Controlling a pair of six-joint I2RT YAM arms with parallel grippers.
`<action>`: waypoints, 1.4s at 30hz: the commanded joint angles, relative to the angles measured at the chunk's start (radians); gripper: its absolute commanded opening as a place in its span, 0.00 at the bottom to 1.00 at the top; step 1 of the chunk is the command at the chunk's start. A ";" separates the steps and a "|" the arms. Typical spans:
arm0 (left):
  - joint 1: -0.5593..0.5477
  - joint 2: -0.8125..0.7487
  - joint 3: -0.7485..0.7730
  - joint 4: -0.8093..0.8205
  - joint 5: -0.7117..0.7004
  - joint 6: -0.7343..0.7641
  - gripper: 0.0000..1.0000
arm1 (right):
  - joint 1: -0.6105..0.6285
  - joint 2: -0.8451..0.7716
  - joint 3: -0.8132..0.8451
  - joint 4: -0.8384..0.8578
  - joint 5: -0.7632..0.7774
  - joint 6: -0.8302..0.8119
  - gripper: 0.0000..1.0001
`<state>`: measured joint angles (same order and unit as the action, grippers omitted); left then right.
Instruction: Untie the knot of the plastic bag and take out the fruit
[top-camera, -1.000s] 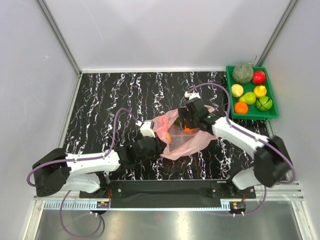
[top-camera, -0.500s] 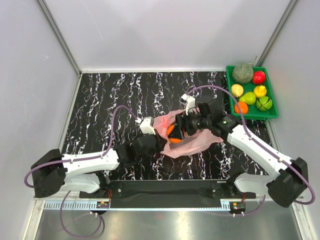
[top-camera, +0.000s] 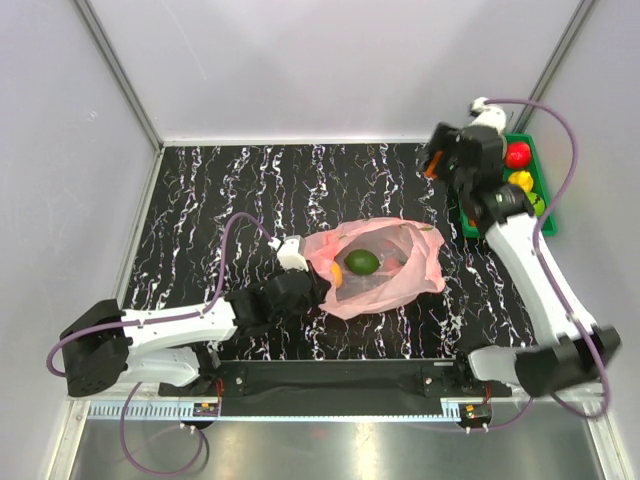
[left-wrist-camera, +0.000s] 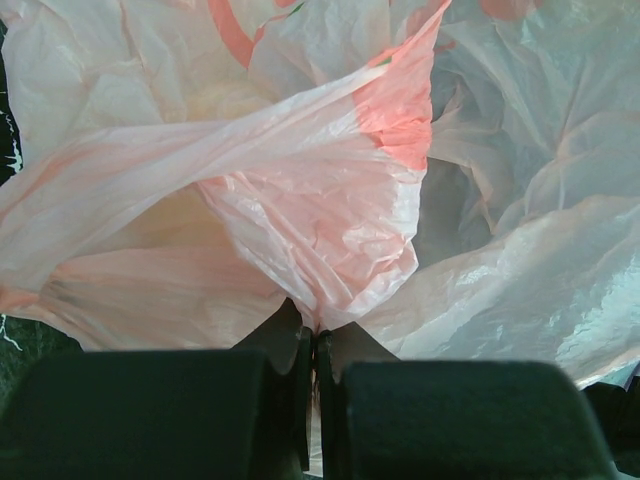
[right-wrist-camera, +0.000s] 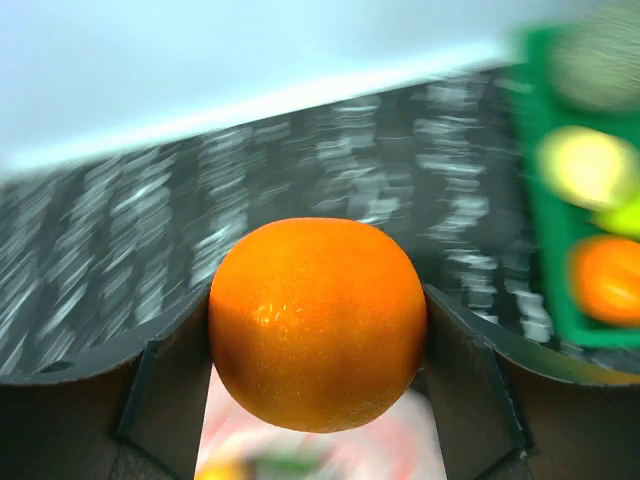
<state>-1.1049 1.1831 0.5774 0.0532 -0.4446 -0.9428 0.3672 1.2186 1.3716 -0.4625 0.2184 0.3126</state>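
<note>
left gripper (left-wrist-camera: 315, 345) clenched on thin pink plastic bag (top-camera: 400, 275), near-left edge, prob. pinning it open. right gripper (right-wrist-camera: 316, 338) grasps round orange fruit (right-wrist-camera: 318, 320) beyond bag's far-right corner; round green fruit (top-camera: 362, 262) inside bag.

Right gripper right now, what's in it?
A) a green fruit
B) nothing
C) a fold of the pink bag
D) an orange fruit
D: the right wrist view shows the orange fruit clamped between the fingers of the right gripper. The green fruit lies in the bag, whose fold the left gripper pinches.
</note>
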 joint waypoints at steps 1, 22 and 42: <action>-0.003 -0.016 -0.004 0.031 -0.006 -0.011 0.00 | -0.222 0.180 0.064 -0.028 0.242 0.115 0.00; -0.026 0.010 0.019 0.050 0.069 -0.001 0.00 | -0.548 1.085 0.794 -0.211 0.245 0.180 0.96; -0.024 0.012 -0.040 0.066 0.026 -0.016 0.00 | -0.278 0.112 0.098 0.032 -0.600 -0.039 1.00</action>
<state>-1.1259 1.1744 0.5457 0.0635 -0.3965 -0.9539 -0.0666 1.4330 1.5490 -0.4557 -0.1001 0.3836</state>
